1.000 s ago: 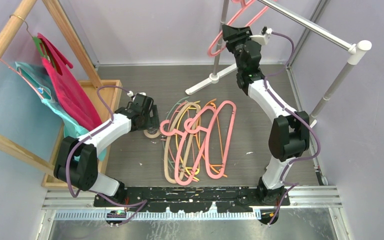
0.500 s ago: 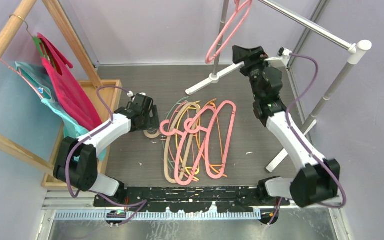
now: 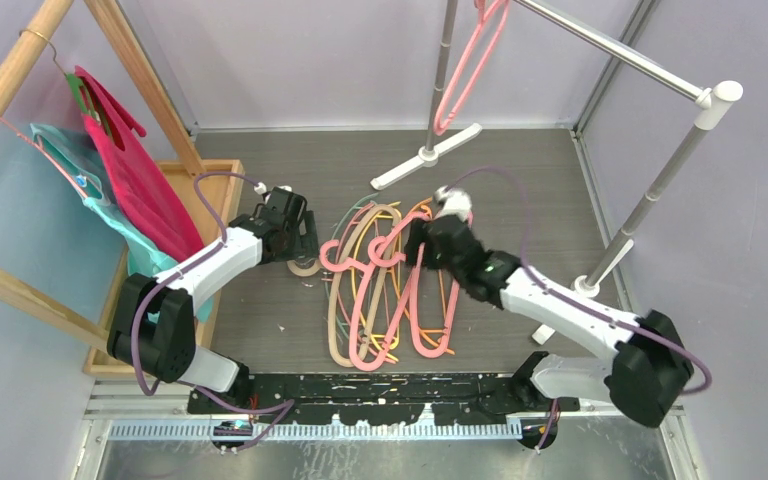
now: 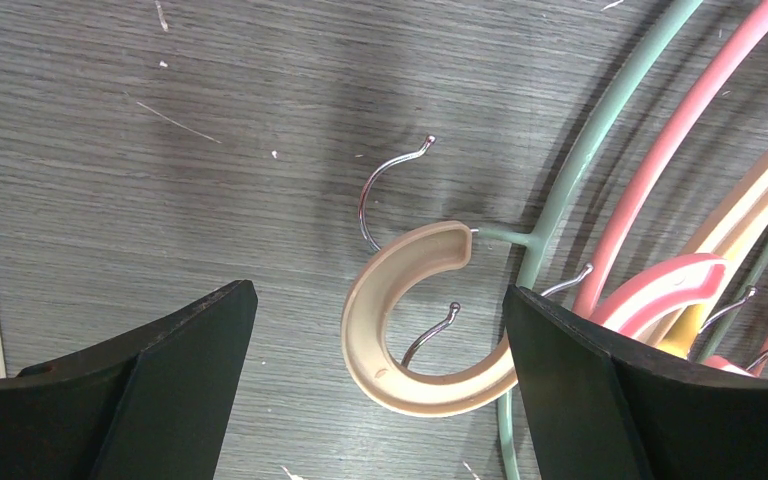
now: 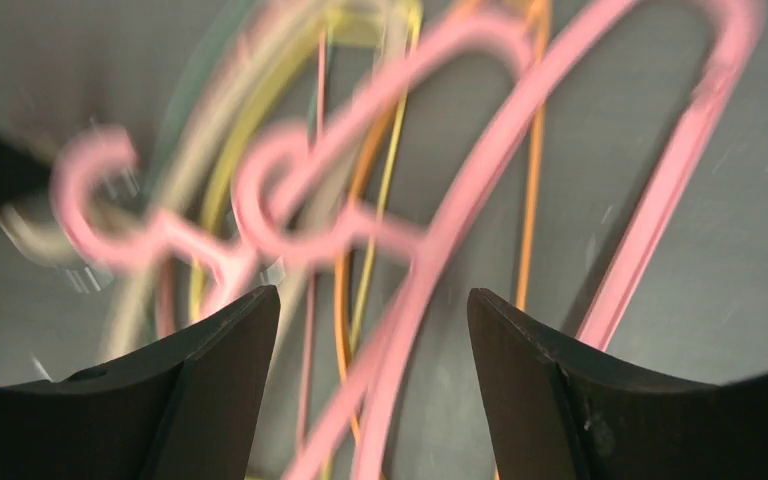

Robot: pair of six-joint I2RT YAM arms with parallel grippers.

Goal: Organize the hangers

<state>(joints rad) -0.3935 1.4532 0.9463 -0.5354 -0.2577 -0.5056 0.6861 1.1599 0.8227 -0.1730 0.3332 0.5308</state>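
A pile of bare hangers [image 3: 392, 290], pink, beige, yellow, orange and pale green, lies on the grey floor in the middle. One pink hanger [image 3: 465, 70] hangs on the metal rail [image 3: 610, 50] at the back right. My left gripper [image 3: 305, 255] is open and low over the beige hanger's hook [image 4: 430, 340], which lies between its fingers [image 4: 150, 390]. My right gripper [image 3: 422, 250] is open and empty above the top of the pile; its blurred wrist view shows a pink hanger [image 5: 460, 220] between the fingers [image 5: 210, 390].
A wooden rack [image 3: 20, 110] at the left holds hangers draped with magenta [image 3: 140, 180] and teal [image 3: 80, 170] garments, above a wooden tray [image 3: 222, 175]. The metal rack's white feet [image 3: 425, 155] stand behind the pile, and its right post [image 3: 660, 170] stands by the right wall.
My right arm let go of the pink hanger on the rail and swung down and left to the pile. The hung hanger swings on the rail. The left arm has not moved.
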